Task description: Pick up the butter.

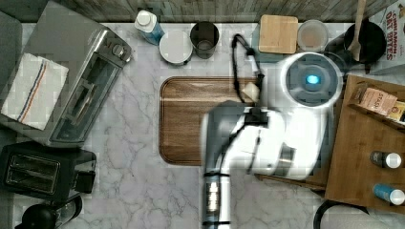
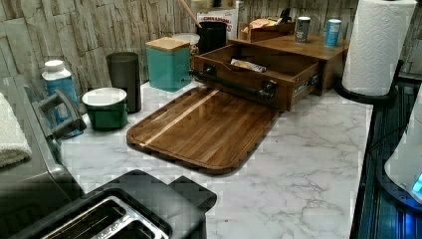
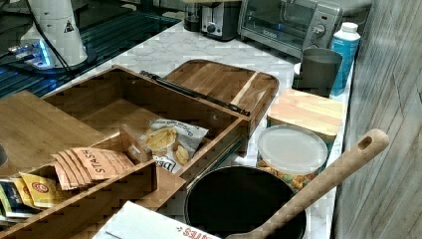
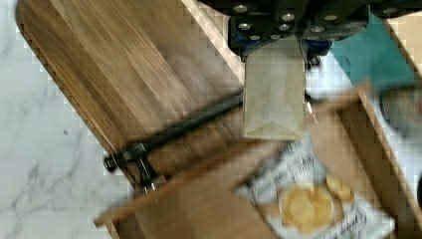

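Claw (image 4: 273,42) pinches the butter (image 4: 273,94), cream stick hanging straight down from between the fingers, gripped at one end only. In the wrist view butter is off any surface, over the front edge of the drawer (image 4: 209,199), high above its black handle (image 4: 184,127). Chip bag (image 4: 308,199) lies in the drawer just past the butter's free end, apart from it. Cutting board (image 4: 124,64) sits on the other side of the handle, on the marble worktop (image 4: 35,164). In the top view, the arm (image 1: 267,138) hangs over the board's right end and the drawer; a small cream bit shows by the arm's edge, likely the butter (image 1: 251,89). In the right view, the bag (image 3: 171,142) lies in the open drawer (image 3: 164,107), next to a divider, tea packets (image 3: 94,164) in the rack nearer the camera, board (image 3: 224,82) beyond the drawer front, teal box (image 3: 308,114), grey cup (image 3: 318,69) and bottle (image 3: 346,45) further back. Pick looks about done, butter lifted clear. Risks: the grip is at one end of a soft stick, so it may swing, slip or squash out if the arm jerks. The butter's low end is well above the drawer front and handle; a sideways move should clear them. Fall lands it in the drawer or on the bag.
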Robot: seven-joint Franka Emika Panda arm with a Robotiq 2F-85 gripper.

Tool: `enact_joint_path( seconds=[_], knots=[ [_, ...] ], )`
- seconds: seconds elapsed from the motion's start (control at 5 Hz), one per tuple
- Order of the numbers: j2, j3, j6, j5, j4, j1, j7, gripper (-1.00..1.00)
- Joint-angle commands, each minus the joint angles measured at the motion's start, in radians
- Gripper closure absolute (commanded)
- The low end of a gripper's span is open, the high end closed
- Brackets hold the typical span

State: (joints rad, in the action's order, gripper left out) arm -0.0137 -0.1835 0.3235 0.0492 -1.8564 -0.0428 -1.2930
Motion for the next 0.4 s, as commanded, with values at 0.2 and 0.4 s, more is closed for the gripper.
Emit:
enact_joint_path(
  seconds=[0.2,0.4],
  knots=[
    [0.071,0.059,0.023,-0.061,0.061,-0.074,0.007,1.0],
    [0.071,0.053,0.023,-0.06,0.06,-0.08,0.007,1.0]
  ],
)
